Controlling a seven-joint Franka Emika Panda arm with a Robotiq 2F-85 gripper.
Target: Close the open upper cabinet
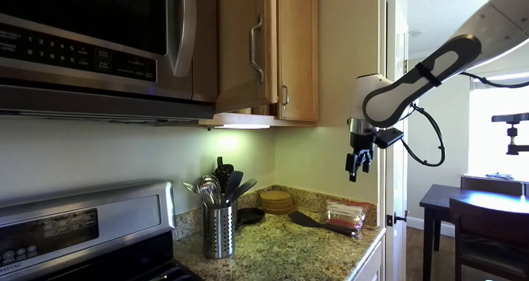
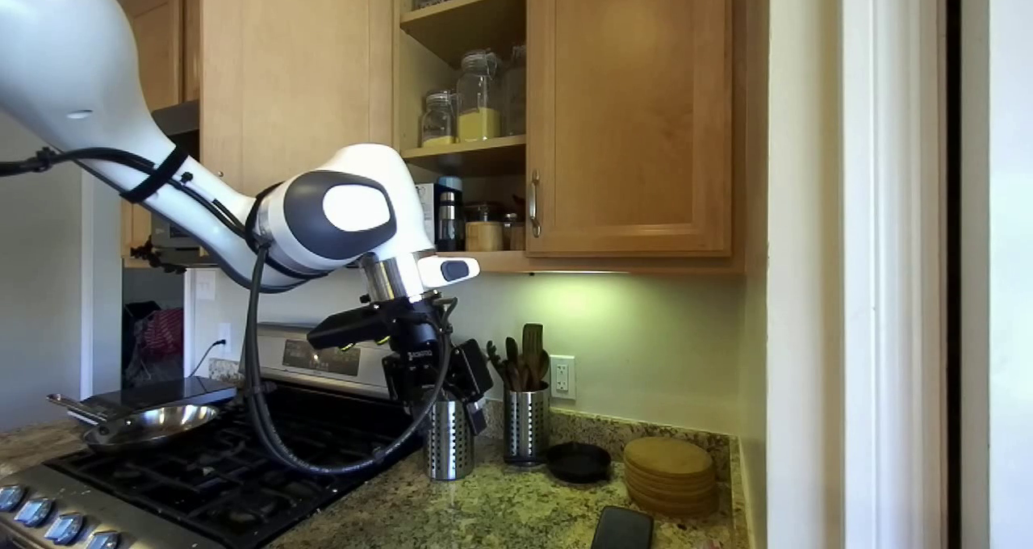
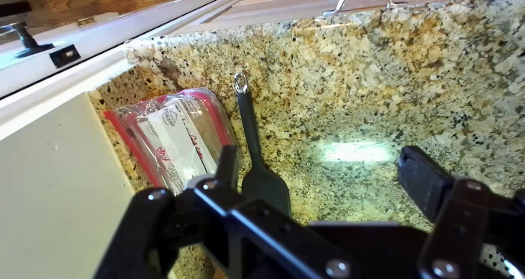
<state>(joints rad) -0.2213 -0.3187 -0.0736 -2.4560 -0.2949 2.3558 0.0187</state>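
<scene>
Here's your hand [image 3: 322, 170], released, its fingers [image 3: 422, 182] well apart in the wrist view, hanging over the granite counter [image 3: 348, 86]. Now lift your eyes above it: the upper cabinet [image 2: 565, 113], higher than the hand and well apart from it in both exterior views! One door [image 1: 237, 58] stands open, silver bar handle [image 1: 252, 45] near its free edge. Past that door the shelves [image 2: 464, 152] show, above your hand, glass jars [image 2: 478, 101] set on them. The neighbouring door [image 1: 297, 49] sits closed. Down below the hand you've got a black spatula [image 3: 253, 147] lying on the counter, just beside a clear bag [image 3: 176, 139] with red edges. Lower than the hand too, and apart from it: a perforated steel holder [image 1: 219, 233], utensils [image 1: 233, 184] poking up out of it, and a stack of tan rounds [image 2: 670, 484].
</scene>
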